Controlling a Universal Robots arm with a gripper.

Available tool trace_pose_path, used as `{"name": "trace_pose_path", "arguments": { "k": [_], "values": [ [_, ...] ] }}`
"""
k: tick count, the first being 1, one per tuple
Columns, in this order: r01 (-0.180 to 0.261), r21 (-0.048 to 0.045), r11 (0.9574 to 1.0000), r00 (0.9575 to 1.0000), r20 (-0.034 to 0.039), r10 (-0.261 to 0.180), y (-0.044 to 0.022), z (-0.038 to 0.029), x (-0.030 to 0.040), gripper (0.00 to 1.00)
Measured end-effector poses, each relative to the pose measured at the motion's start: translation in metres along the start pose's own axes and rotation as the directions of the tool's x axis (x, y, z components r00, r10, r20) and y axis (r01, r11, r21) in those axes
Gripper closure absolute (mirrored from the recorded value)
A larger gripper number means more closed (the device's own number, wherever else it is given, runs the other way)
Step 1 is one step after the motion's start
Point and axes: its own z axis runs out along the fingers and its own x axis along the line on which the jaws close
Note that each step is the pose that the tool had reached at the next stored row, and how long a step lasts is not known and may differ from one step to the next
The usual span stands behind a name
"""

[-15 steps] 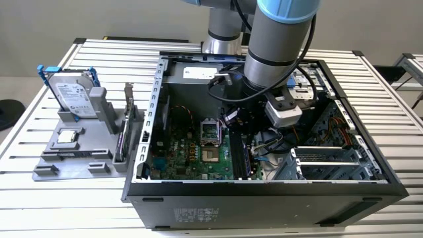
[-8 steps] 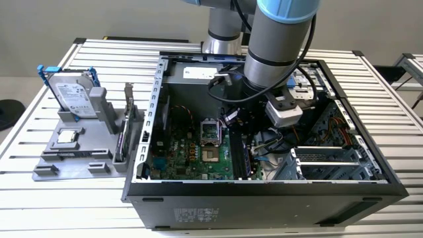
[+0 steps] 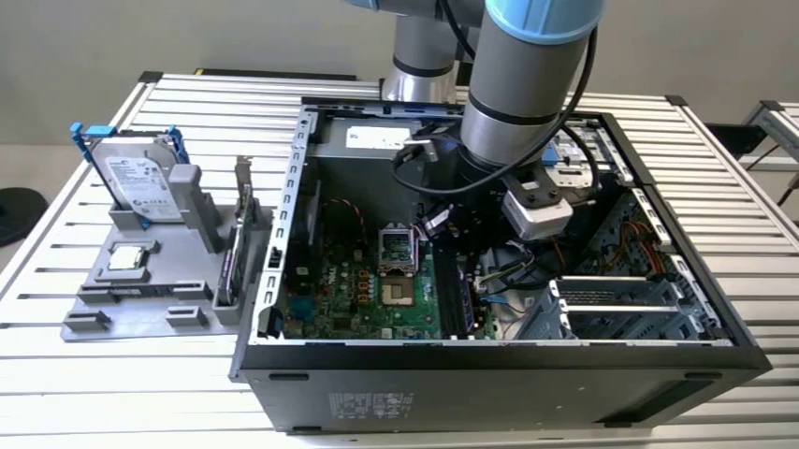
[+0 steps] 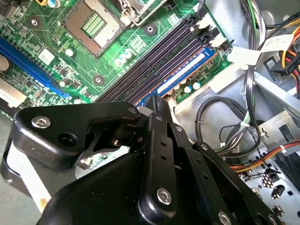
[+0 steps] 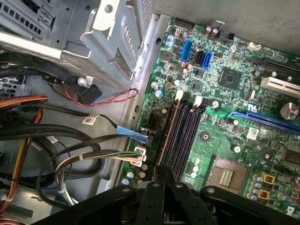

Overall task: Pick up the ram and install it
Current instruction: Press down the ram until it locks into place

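The gripper (image 4: 157, 101) is down inside the case (image 3: 500, 374), its black fingers (image 4: 159, 140) drawn together on the ram (image 4: 187, 70), which sits edge-on in the outermost slot with its blue label running the length of the stick. In the first wrist view the gripper (image 5: 161, 174) meets the near end of the slots (image 5: 180, 136), right where the dark rows begin. Beside them lies the green board (image 4: 47, 51), the bare socket (image 4: 93, 26) gleaming just across from the slots. On the other side of the ram, black cables (image 4: 225, 126) loop over the grey metal floor of the case.

Pulling out to the exterior view: the arm (image 3: 525, 94) plunges straight down into the open case, its gripper (image 3: 469, 238) low over the board (image 3: 362, 290). The case rests on a table (image 3: 125, 393) of pale metal slats. To the exterior view's left stands a grey rack (image 3: 150, 290), a drive (image 3: 138, 178) with blue rails upright in it. Behind, a plain light wall (image 3: 125, 37).
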Motion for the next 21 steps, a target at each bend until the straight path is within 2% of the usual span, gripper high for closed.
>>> {"name": "trace_pose_path", "arguments": {
  "k": [9,21],
  "values": [
    [0.028,0.0001,0.9996,0.9996,-0.0014,-0.028,-0.0001,0.0,-0.0002,1.0],
    [0.076,0.0,0.9971,0.9971,-0.004,-0.076,-0.0001,0.0,-0.0003,1.0]
  ]
}}
